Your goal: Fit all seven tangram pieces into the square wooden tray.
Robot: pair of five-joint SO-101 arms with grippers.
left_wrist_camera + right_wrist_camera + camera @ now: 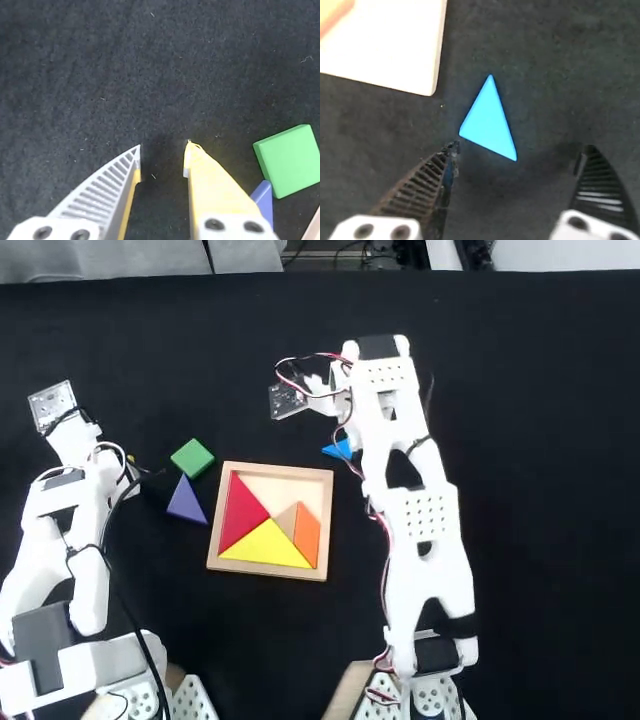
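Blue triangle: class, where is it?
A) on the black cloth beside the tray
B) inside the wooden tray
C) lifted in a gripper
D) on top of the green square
A: the blue triangle lies flat on the black cloth just off the corner of the tray, ahead of the open right gripper.

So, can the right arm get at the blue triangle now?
Probably yes: the right gripper hangs open close to the blue triangle, which lies flat on the black cloth beside the wooden tray, and nothing stands between them.
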